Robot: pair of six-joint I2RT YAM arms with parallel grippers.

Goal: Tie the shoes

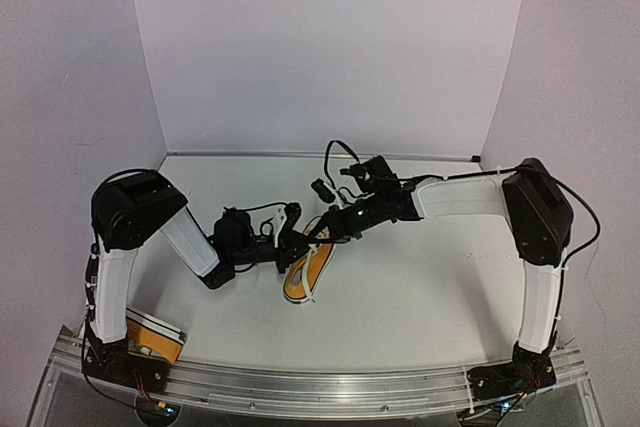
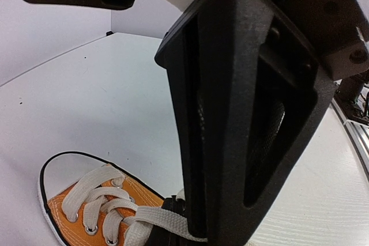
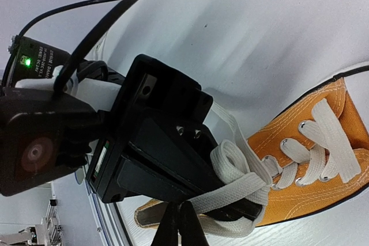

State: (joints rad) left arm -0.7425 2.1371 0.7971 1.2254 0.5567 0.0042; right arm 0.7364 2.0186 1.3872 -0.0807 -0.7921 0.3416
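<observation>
Well, seen from above, both arms reach to the middle of the table [image 1: 430,287] and meet over one orange shoe [image 1: 303,279]. The left arm [image 1: 188,237] rises from its base at 8 o'clock and bends sharply at the elbow, and its forearm slopes down toward 3 o'clock. The right arm [image 1: 462,199] stands up from its base at 4 o'clock and bends at the elbow. Its forearm stretches toward 9 o'clock. The left gripper [image 1: 296,240] and the right gripper [image 1: 322,234] are just beside each other, above the laced part of this shoe. The shoe lies slanted from 7 to 1 o'clock, near the table's centre.

The left gripper is clenched, and in its wrist view a white lace [image 2: 154,218] runs from the eyelets into its fingertips. In the right wrist view the lace loops around the left gripper's body. The right gripper's fingers are pressed together; whether lace is pinched between them I cannot tell. A second shoe [image 1: 156,335] lies at the 8 o'clock corner, just beside the left arm's base.
</observation>
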